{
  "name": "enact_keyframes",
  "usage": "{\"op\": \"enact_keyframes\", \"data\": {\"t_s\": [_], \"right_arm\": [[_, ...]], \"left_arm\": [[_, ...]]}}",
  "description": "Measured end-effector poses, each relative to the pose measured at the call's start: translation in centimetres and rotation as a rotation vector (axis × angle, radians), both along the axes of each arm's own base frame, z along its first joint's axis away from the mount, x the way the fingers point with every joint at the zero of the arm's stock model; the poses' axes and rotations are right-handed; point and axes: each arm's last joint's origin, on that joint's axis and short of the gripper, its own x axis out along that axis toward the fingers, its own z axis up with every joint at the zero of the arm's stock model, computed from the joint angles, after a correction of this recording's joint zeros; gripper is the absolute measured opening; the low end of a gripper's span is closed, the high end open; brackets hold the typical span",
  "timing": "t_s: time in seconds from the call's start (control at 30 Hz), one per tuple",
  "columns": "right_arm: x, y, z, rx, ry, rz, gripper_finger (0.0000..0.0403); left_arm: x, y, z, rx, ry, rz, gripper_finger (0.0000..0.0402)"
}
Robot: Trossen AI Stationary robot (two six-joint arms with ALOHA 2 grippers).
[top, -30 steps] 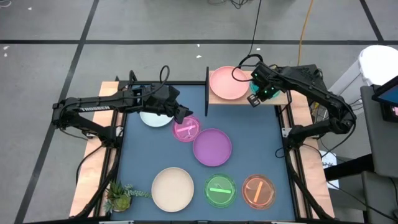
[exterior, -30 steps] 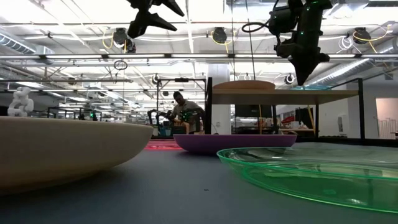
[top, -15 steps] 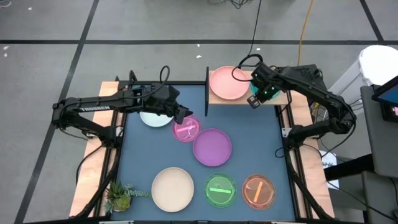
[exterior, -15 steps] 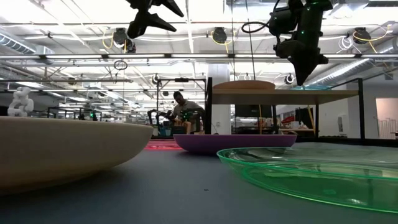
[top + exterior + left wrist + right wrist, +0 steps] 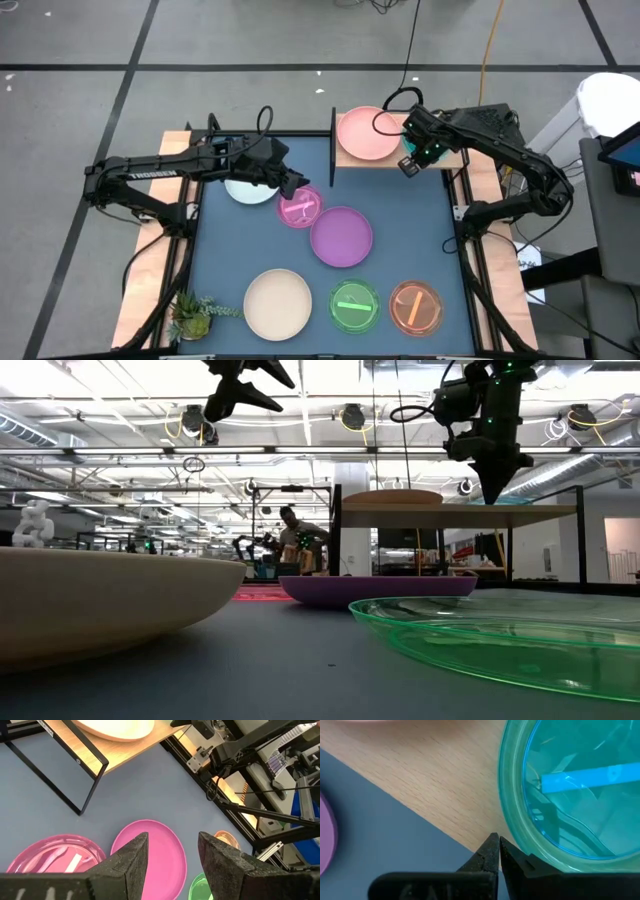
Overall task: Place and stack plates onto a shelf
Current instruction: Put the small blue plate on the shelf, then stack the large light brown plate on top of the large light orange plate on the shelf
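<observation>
Overhead and level views of a two-arm rig at a blue counter (image 5: pixel 420 240). The shelf (image 5: pixel 455 156) stands at the far right corner, its black upright (image 5: pixel 332 135) on the inner side. A salmon plate (image 5: pixel 366 134) rests on the shelf beside the upright; a teal plate (image 5: pixel 580 785) rests on the same board nearer the right arm, partly hidden from above by that arm.

The right gripper (image 5: pixel 410 160) hangs above the shelf's front edge, just beside the teal plate's rim; its jaws are closed and grip nothing. The left gripper (image 5: pixel 296 184) hovers above the counter, over the far edge of the pink plate (image 5: pixel 300 208); its jaws are open and empty.

On the counter: a white-blue plate (image 5: pixel 246 190), partly under the left arm; the pink plate; a purple plate (image 5: pixel 342 236), just beside the pink one; and, along the near edge, a cream plate (image 5: pixel 278 303), a green plate (image 5: pixel 354 306) and an orange plate (image 5: pixel 416 307). A small plant (image 5: pixel 192 315) sits at the near left corner.
</observation>
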Motion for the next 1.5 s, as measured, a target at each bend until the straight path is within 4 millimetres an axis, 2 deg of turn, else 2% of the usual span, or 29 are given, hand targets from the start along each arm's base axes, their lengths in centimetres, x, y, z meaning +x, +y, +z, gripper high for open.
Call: {"op": "enact_keyframes", "data": {"t_s": [0.93, 1.2, 1.5], "right_arm": [[-0.6, 0.6, 0.7, -0.005, -0.045, -0.019, 0.0000], [-1.0, 1.7, 1.7, 0.011, -0.127, -0.042, 0.0000], [-1.8, 4.1, 3.5, -0.029, -0.237, -0.081, 0.0000]], "left_arm": [[-0.1, -0.2, -0.2, -0.003, 0.020, -0.004, 0.0177], [-0.8, -2.0, -1.4, 0.063, 0.193, -0.133, 0.0177], [-0.9, -5.1, -1.6, 0.090, 0.217, -0.262, 0.0177]]}}
